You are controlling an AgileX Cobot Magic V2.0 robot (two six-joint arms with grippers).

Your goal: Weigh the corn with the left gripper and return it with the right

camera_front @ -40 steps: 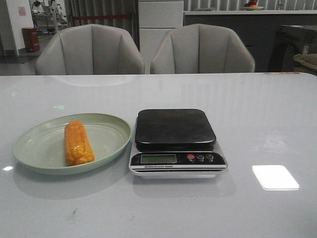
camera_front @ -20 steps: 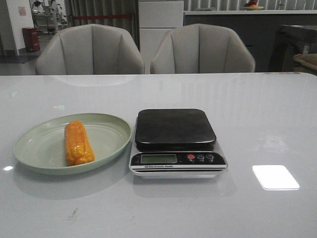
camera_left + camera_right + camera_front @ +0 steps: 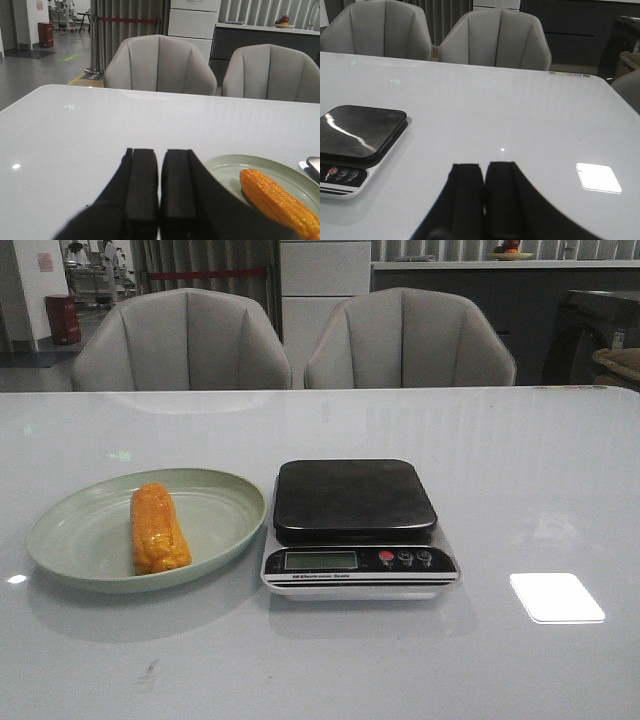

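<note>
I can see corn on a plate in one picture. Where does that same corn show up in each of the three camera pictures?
Front view: the corn lies on the green plate, left of the scale.
Left wrist view: the corn is at lower right, on the plate.
Right wrist view: not in it.
Shared landmark: the scale.

Glossy white worktop (image 3: 520, 470) is reflecting a bright square light patch (image 3: 556, 597) near right. Two grey padded chairs (image 3: 180, 340) (image 3: 408, 337) are standing side by side at its far edge. White cabinet (image 3: 323, 285) is sitting behind them, dark counter (image 3: 470, 285) far right, red bin (image 3: 62, 319) on grey floor far left.
</note>
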